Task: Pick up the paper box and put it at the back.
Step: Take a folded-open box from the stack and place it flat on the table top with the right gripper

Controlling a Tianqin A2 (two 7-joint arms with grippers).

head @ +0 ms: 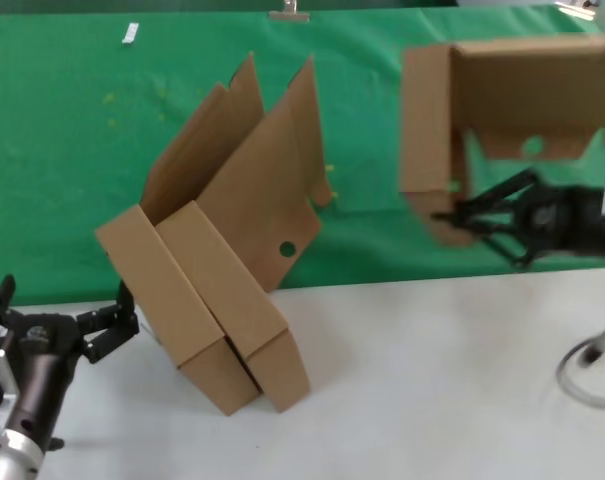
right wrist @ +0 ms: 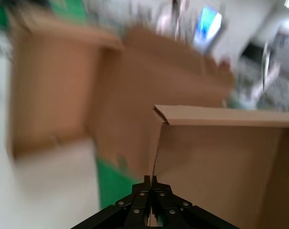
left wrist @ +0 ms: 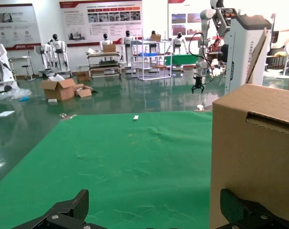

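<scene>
Three cardboard boxes appear in the head view. The paper box point(head: 502, 110) hangs above the green cloth point(head: 72, 180), clear of it, to the right of the two spare boxes point(head: 222, 290); its right end is cut off by the frame edge and its outline is smeared. The right end effector point(head: 450, 217) is clenched on the lower left corner of the paper box point(right wrist: 220, 157), and in the right wrist view its fingertips point(right wrist: 150, 183) meet on a thin cardboard edge, with the spare boxes, cloth and worktop beyond blurred but still recognizable. The spare boxes lean against each other, lids raised, straddling the boundary between the cloth and the white worktop point(head: 432, 390). The left end effector point(head: 122, 318) rests low on the worktop just left of the spare boxes, its fingers point(left wrist: 68, 210) spread apart and holding nothing. In the left wrist view a side wall and the slotted top face of a spare box point(left wrist: 254, 162) show, along with the green cloth and the room beyond.
</scene>
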